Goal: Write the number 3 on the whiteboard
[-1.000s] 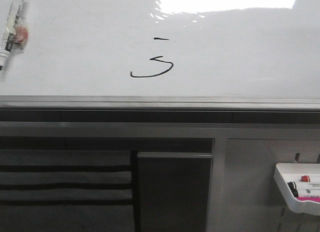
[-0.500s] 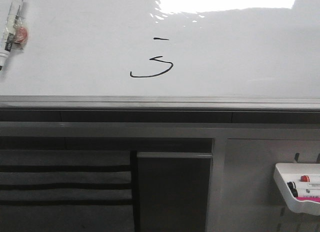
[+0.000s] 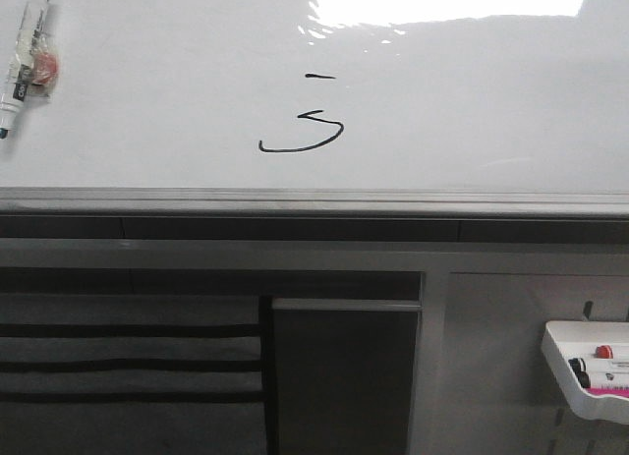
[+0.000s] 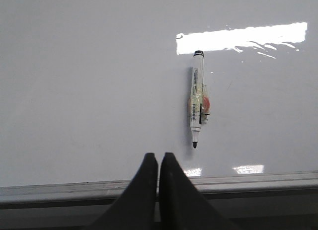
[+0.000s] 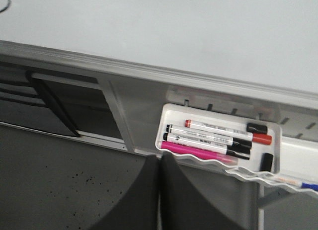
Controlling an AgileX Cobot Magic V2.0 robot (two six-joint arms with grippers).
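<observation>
The whiteboard fills the upper front view, glossy white with a grey edge rail. On it stands the number 3 in thin black strokes: a short dash above a hooked curve. A white marker with an uncapped black tip lies on the board at the far left, also seen as the marker in the left wrist view. My left gripper is shut and empty, short of the marker's tip, over the board's rail. My right gripper is shut and empty, below the board near a marker tray. Neither gripper shows in the front view.
A white plastic tray hangs below the board's rail at the right, holding red-capped, black and pink markers; it appears as the tray in the front view. Dark panels and a slotted grey frame lie under the rail. Bright glare marks the board's top.
The front view has shifted slightly: strokes, marker and tray sit a few pixels further right. Nothing on the board has changed.
</observation>
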